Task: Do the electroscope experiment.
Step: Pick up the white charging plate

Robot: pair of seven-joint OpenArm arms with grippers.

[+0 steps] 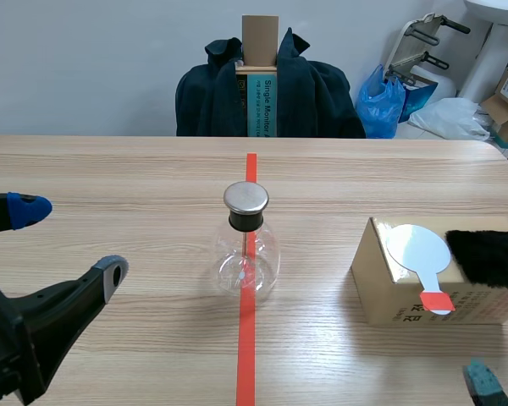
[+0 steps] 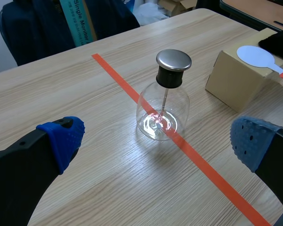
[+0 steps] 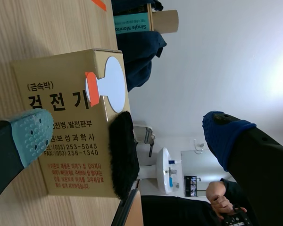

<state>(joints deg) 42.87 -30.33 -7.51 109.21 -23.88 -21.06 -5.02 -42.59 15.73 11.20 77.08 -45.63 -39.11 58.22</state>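
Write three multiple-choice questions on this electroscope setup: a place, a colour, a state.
1. Where does the white disc lie? A on the cardboard box's top; B under it; C against its side.
2. What colour is the flask's cap? A red; B silver; C blue.
3. How is the left gripper? A shut on the flask; B shut on nothing; C open.
Answers: A, the disc rests on the box top beside black fur; B, the cap is shiny metal; C, its fingers stand wide apart.
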